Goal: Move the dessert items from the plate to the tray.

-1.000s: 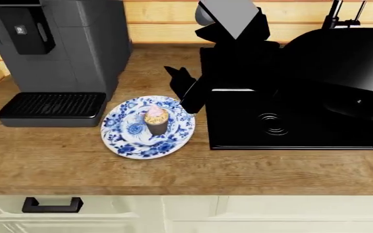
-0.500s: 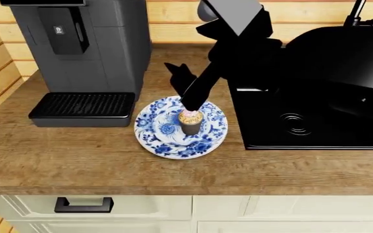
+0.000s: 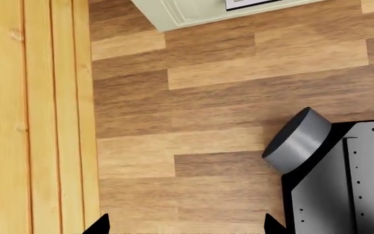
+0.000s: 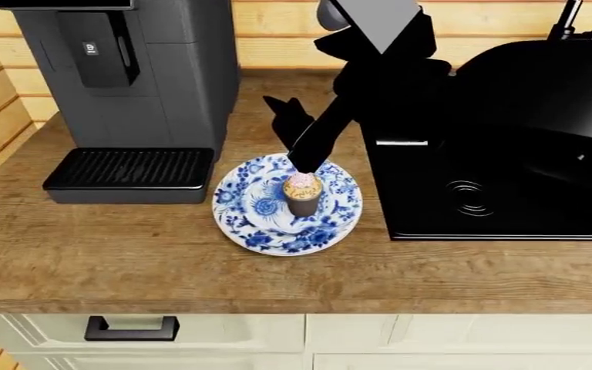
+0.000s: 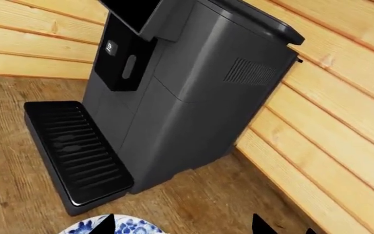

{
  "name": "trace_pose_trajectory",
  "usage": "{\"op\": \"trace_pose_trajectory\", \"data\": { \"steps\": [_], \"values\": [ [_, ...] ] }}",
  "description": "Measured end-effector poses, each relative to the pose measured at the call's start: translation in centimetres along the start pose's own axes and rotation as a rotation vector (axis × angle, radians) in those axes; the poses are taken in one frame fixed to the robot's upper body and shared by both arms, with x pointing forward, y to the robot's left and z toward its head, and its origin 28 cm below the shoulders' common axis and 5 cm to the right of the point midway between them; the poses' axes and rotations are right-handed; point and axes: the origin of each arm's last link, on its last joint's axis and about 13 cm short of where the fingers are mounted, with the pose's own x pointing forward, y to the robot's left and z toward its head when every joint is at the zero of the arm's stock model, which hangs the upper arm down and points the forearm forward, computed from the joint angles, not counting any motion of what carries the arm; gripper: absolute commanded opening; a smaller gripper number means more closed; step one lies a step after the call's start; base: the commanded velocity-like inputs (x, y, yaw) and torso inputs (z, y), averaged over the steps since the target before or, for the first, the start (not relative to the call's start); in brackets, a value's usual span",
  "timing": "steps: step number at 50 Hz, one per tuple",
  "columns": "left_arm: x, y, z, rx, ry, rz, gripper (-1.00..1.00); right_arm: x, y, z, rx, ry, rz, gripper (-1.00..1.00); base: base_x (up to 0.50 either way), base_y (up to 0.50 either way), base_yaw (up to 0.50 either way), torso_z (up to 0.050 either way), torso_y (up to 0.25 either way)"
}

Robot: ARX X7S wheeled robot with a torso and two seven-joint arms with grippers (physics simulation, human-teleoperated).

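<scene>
one cupcake left on the plate, no tray in view

the wooden counter (image 4: 121,254) fills most of the head view, with a dark coffee machine (image 4: 132,85) at the back left and a black sink (image 4: 481,193) to the right. the tray does not show in any picture, so where the sweets must end up cannot be placed from here.

the blue and white plate (image 4: 250,223) sits on the counter between the machine's drip tray and the sink. only the cupcake (image 4: 302,193) stands on it; the pancake stack is not to be seen, so my guess is that half the job may be done, though nothing here proves it. the cupcake is not yet moved.

the right claw (image 4: 298,158) hangs just over the cupcake, its tips near the frosting; whether it touches, or how wide it stands, i cannot tell. the left claw (image 3: 183,225) points at the floor, tips wide apart, with nothing in it.

the cupcake is small and upright: dark wrapper, pink frosting with tan crumbs on top.
</scene>
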Motion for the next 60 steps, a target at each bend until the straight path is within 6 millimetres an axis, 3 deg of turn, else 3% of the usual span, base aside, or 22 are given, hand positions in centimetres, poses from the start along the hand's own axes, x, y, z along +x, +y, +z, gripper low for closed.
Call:
{"op": "trace_pose_trajectory", "data": {
  "steps": [14, 27, 48, 60],
  "values": [
    [0.1, 0.0, 0.1, 0.000, 0.007, -0.002, 1.00, 0.1, 0.0, -0.1, 0.006, -0.002, 0.004, 1.00, 0.50, 0.00, 0.00, 0.000, 0.001],
    [0.2, 0.0, 0.2, 0.000, 0.008, -0.008, 1.00, -0.2, 0.0, -0.1, 0.011, -0.006, 0.008, 1.00, 0.00, 0.00, 0.00, 0.000, 0.000],
    [0.1, 0.0, 0.2, 0.007, 0.014, -0.012, 1.00, -6.1, 1.4, -0.7, 0.057, 0.043, 0.020, 1.00, 0.00, 0.00, 0.00, 0.000, 0.000],
    [0.1, 0.0, 0.1, 0.010, 0.018, -0.017, 1.00, -7.8, 3.1, -2.5, 0.074, 0.107, 0.036, 1.00, 0.00, 0.00, 0.00, 0.000, 0.000]
  ]
}}
